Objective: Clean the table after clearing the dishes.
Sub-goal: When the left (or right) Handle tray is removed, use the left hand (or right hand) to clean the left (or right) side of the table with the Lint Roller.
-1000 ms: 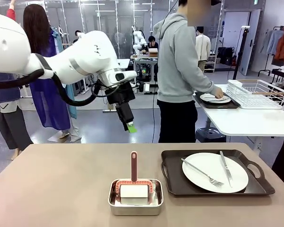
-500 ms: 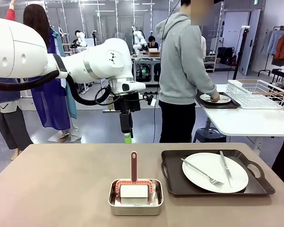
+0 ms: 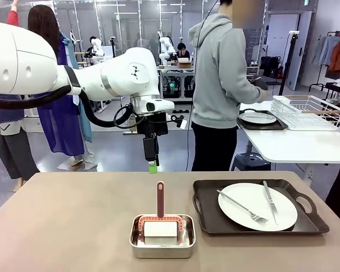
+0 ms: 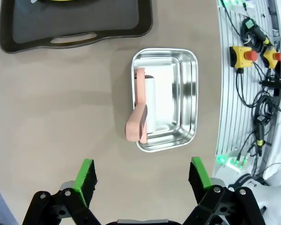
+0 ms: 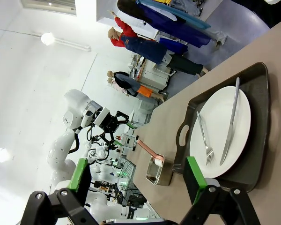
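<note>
Your left end effector (image 4: 141,172), released, hangs over the table (image 3: 73,226), facing the steel pan (image 4: 189,93); right end effector (image 5: 136,165) also released. One plate (image 3: 283,218) rests on its tray (image 3: 207,220) beside the pan.

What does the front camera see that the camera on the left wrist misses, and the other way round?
Front view: a person standing at the white side table, and the white plate with fork and knife on the dark tray.

Left wrist view: looking straight down, cables and red buttons past the table's edge, and the left gripper with its jaws spread wide.

Both: the steel pan holding the pink-handled brush, part of the dark tray, and the taupe table.
</note>
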